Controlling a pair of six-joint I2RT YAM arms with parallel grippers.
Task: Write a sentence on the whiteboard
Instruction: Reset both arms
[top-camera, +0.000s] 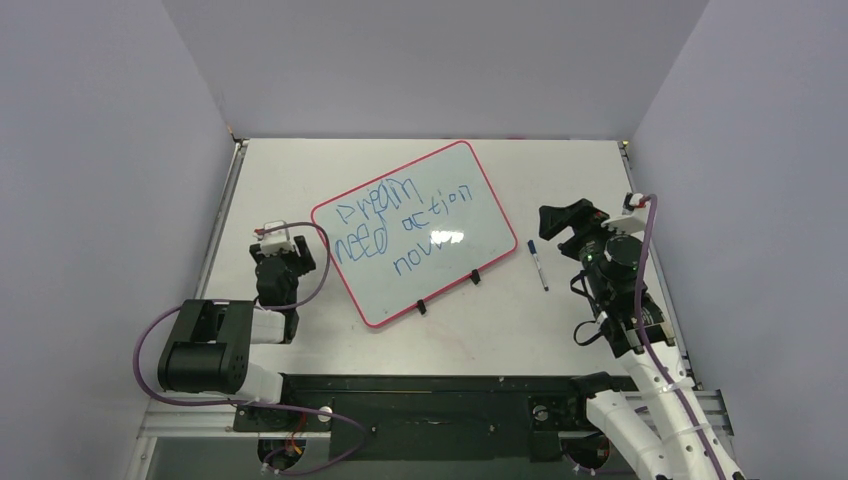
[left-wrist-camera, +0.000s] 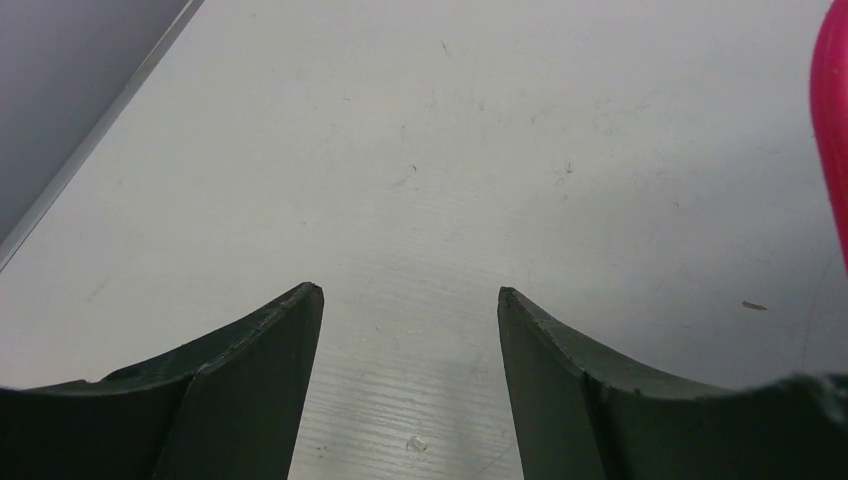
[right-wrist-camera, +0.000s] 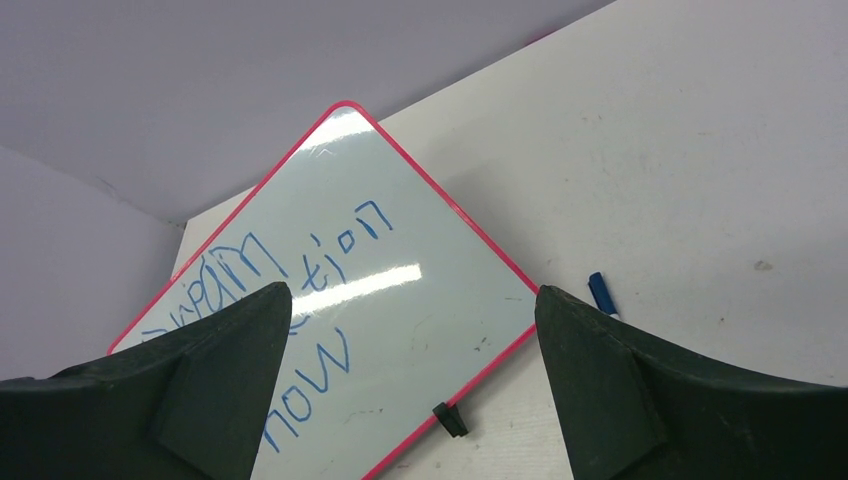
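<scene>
The whiteboard (top-camera: 455, 265) lies tilted on the table, red-rimmed, with the sentence (top-camera: 400, 225) in blue marker reading "Dream need action now" over three rows. My left gripper (top-camera: 280, 262) hangs just left of the board, open over bare table (left-wrist-camera: 410, 290); the board's red rim (left-wrist-camera: 830, 120) shows at the right of its wrist view. My right gripper (top-camera: 556, 222) hovers right of the board, open and holding nothing (right-wrist-camera: 412, 292), looking down at the whiteboard (right-wrist-camera: 440, 320) and the sentence (right-wrist-camera: 310, 385). A blue-capped marker (top-camera: 538, 264) lies on the table between board and right arm.
Two black clips (top-camera: 476, 276) (top-camera: 421, 306) sit on the board's near edge. The marker (right-wrist-camera: 600, 293) peeks out beside my right finger. Grey walls close in the table at the left, back and right. The arm bases and a black rail run along the near edge.
</scene>
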